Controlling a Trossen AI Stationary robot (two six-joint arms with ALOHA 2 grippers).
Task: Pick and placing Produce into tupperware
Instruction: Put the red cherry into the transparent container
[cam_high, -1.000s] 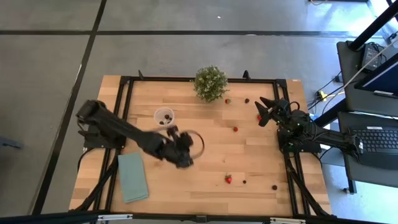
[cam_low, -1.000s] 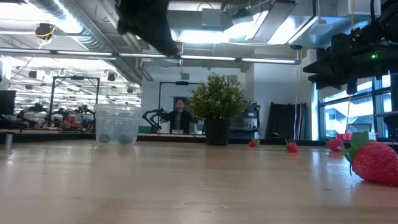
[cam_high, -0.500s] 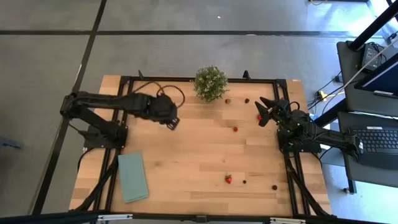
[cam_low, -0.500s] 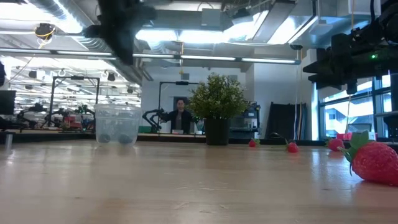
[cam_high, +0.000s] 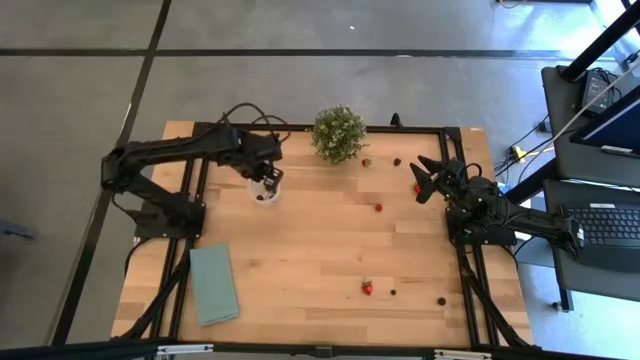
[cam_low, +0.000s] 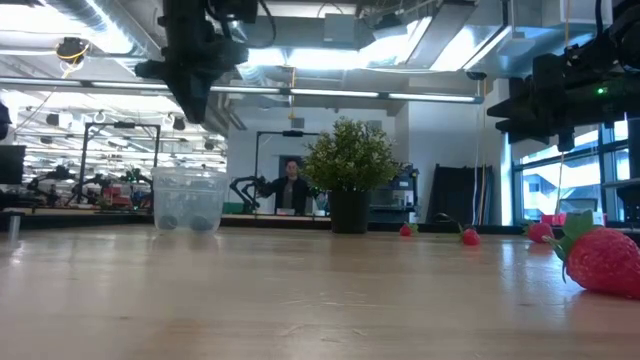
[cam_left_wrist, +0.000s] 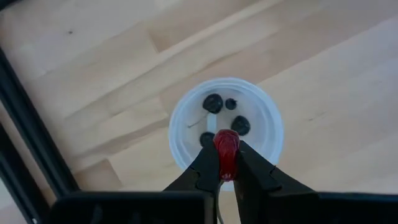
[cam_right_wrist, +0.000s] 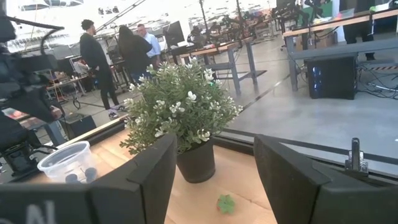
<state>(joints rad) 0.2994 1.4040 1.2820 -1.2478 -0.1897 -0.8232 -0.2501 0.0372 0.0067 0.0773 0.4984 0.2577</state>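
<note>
Left gripper (cam_left_wrist: 225, 167) hangs right above the tupperware (cam_high: 264, 188), fingers pinched on a small red strawberry (cam_left_wrist: 226, 148) (wrist view shows it clamped between the two dark tips, straight over the cup's mouth). Tupperware sits on the wooden table (cam_high: 320, 255) just left of the potted plant (cam_high: 338, 133), upright, with several dark berries (cam_left_wrist: 212, 102) on its bottom. In the low view the cup (cam_low: 189, 200) stands below the left arm, not touched.

Right gripper (cam_high: 422, 176) hovers at the table's right side, fingers spread apart, holding nothing. A red piece (cam_high: 417, 188) lies just beside it.

Loose produce on the table: a strawberry (cam_high: 378, 207) mid-table, another strawberry (cam_high: 367, 287) near the front edge, dark berries (cam_high: 440, 300) front right, more by the plant.

Teal cloth (cam_high: 213, 284) lies flat at front left.
</note>
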